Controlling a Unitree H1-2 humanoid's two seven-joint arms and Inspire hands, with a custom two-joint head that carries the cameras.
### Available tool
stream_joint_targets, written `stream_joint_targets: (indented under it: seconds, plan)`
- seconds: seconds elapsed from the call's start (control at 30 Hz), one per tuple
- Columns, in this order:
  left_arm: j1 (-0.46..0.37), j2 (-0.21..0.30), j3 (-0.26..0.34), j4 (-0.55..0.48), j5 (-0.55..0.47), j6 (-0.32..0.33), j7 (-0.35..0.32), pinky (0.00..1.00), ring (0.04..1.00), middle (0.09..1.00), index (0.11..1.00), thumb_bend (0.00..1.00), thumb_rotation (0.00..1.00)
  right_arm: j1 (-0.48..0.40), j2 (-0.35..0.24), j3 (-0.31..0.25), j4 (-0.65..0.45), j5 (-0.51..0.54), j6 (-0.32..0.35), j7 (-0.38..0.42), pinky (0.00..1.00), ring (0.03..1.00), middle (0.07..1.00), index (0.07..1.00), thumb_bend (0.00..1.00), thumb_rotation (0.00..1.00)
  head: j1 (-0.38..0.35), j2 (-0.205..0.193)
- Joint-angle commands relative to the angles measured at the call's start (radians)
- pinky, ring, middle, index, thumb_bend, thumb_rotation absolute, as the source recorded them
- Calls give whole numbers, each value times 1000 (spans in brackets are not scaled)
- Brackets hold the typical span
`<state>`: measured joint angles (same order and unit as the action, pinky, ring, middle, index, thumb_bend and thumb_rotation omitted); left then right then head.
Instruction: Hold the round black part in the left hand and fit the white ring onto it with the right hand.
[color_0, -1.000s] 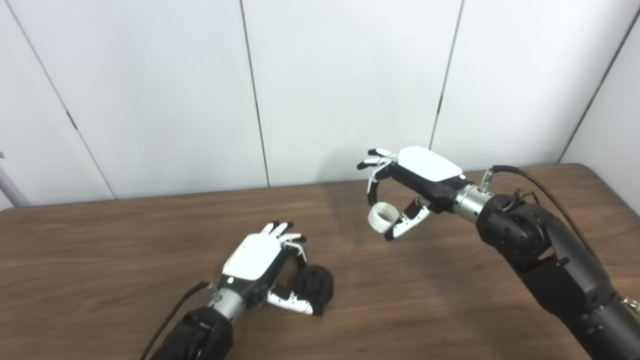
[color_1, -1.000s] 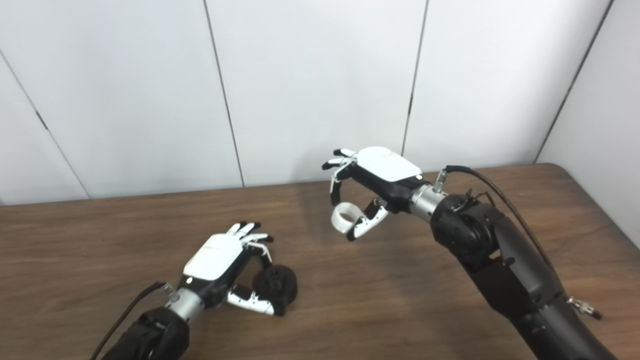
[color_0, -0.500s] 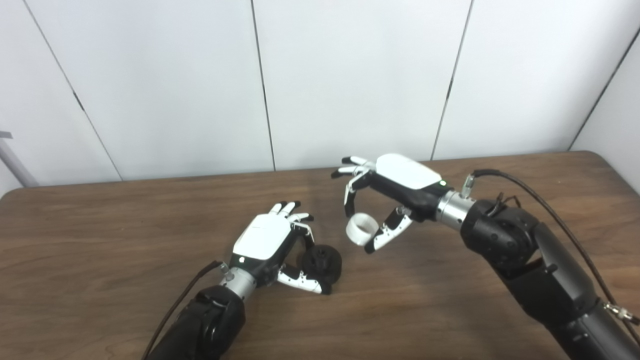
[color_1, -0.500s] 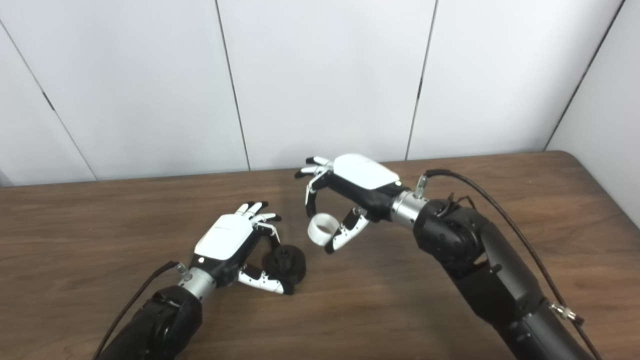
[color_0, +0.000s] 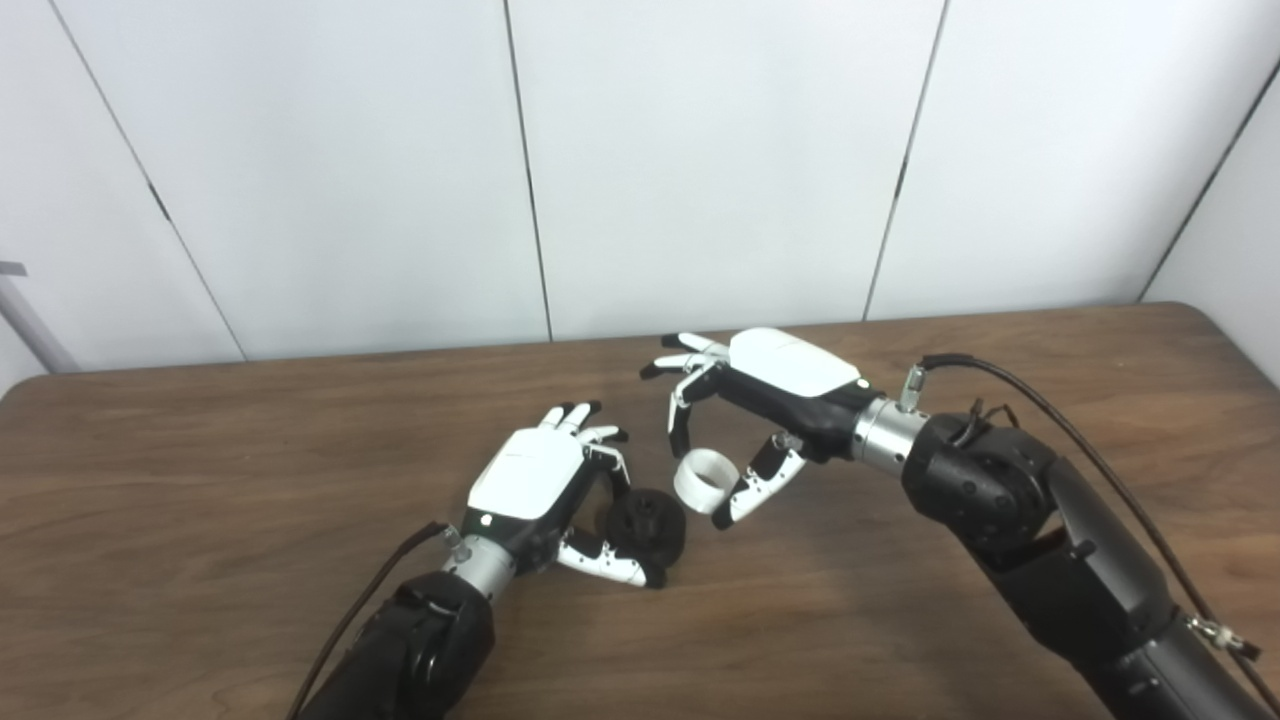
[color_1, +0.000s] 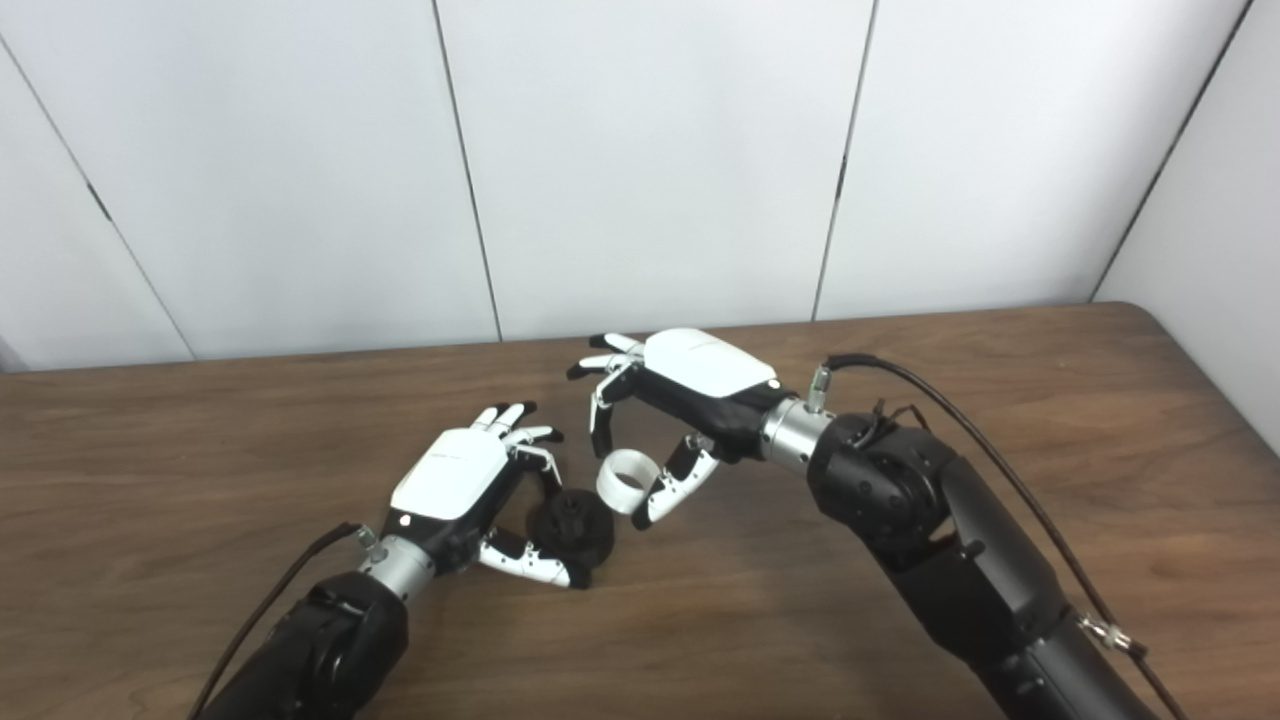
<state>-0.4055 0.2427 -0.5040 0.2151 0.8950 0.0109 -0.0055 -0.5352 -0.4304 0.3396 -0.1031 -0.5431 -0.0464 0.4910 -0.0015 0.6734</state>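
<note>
Now the right hand (color_0: 760, 400), pinching the white ring (color_0: 705, 480), has closed in at 2 o'clock of the black part (color_0: 647, 520) gripped by the left hand (color_0: 540, 490), ready for fitting.

No readable text, labels, brands, numbers or signs anywhere in view

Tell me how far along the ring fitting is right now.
Both pickups look done: the left robot hand grips the round black part low over the table, and the right robot hand pinches the white ring. In hand: the ring sits just beside the part, seemingly not on it. Left: aligning and seating it.
</note>
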Motion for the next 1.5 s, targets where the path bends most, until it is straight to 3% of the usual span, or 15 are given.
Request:
stream_joint_targets:
  seconds: [0.0,0.57,1.03,1.47]
  plan:
    - [35,7,-40,22,34,30,-76,1000,989,862,479,522,50,-30,7,-9,-32,10,-14,-8,887,1000,901,478,523,130,4,4]
    - [71,5,-63,-52,5,44,-83,1000,986,849,478,521,51,-14,52,11,-16,27,-55,-16,880,998,897,475,522,129,38,4]
    - [98,16,-78,-78,8,46,-100,1000,979,845,478,522,50,6,84,23,-4,25,-75,-18,897,1000,903,476,522,128,53,-18]
    - [111,24,-85,-101,13,64,-132,1000,990,857,479,522,50,-10,97,28,56,2,-135,-46,906,1000,902,476,522,128,49,-45]
